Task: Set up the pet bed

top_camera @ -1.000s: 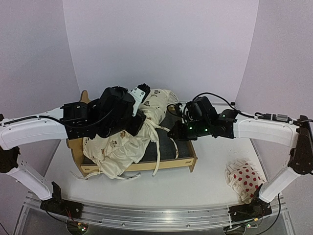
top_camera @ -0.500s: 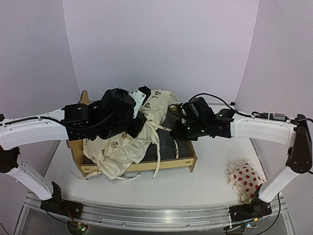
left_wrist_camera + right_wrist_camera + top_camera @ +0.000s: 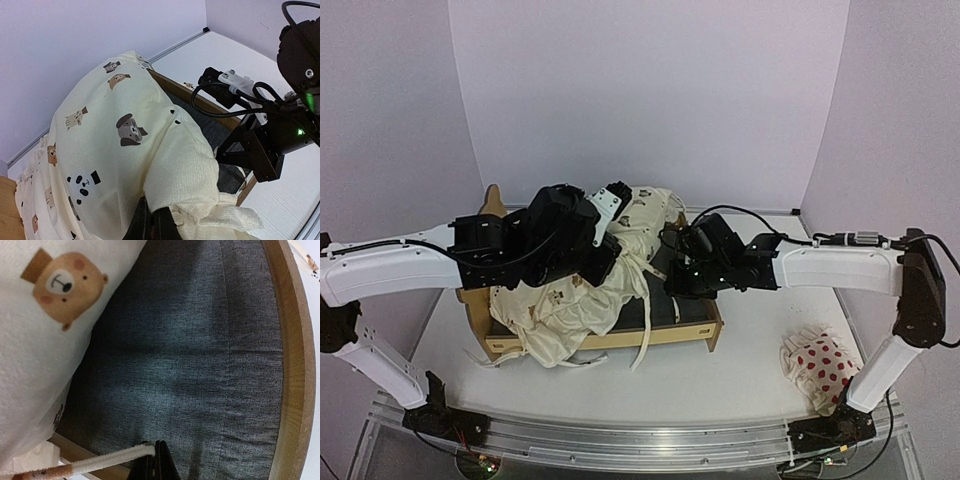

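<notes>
The bed (image 3: 690, 333) is standing in the middle of the table (image 3: 750, 390), between the 2 arms, and its long axis is running left to right in the top view. The cushion (image 3: 560, 305) is lying inside it but not flat: it is heaping over the left and far part, and the grey base (image 3: 200, 365) at the right end is showing bare.

The left gripper (image 3: 152, 223) is pinching a fold of the cushion from above, with the jaws closed on the cloth. The right gripper (image 3: 155, 460) is hanging low over the bare base, close inside the near rail. It is gripping 1 thin tie (image 3: 100, 462) with almost no gap between its fingers. The tie is running from this gripper to the left, toward the heap.

I judge that the next move is spreading the cushion along the long axis toward the right end. The right gripper is nearer to that end, so the pull belongs to it, while the left one is lifting the bulk.

The pillow (image 3: 820, 365) is lying outside the bed, well apart, near the base of the right arm.
</notes>
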Controlling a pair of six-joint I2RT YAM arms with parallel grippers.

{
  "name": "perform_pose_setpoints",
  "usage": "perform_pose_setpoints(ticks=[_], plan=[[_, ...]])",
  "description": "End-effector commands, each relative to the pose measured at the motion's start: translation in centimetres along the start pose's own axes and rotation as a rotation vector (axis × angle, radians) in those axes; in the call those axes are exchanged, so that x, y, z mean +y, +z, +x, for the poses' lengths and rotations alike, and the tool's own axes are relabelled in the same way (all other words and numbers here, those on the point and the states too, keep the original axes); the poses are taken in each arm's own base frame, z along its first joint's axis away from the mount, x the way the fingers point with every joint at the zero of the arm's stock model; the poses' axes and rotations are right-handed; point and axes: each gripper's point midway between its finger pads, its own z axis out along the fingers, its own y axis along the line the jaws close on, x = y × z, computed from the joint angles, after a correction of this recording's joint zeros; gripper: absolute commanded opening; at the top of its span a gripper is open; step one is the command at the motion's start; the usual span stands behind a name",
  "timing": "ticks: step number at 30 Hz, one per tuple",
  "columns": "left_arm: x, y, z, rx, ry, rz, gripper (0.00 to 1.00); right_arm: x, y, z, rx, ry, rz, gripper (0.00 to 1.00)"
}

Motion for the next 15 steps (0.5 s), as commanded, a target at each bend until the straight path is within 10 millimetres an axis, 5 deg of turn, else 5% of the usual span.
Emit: perform_pose_setpoints(ticks=[1,9,15], plan=[[0.4,0.5,-0.3,-0.01,-0.022,-0.013,0.0,-3.1,0.6,1.8,0.016,0.031,0.092,0.0],[-1.2,2.0,1.3,0.027,-0.028,0.032,0.0,-4.8,1.1,4.5,0.067,0.04,0.1,0.0],[-1.6,2.5,2.0,0.054,-0.022,0.034,0.0,-3.8,0.5,5.0,0.102,-0.003,0.038,0.04]])
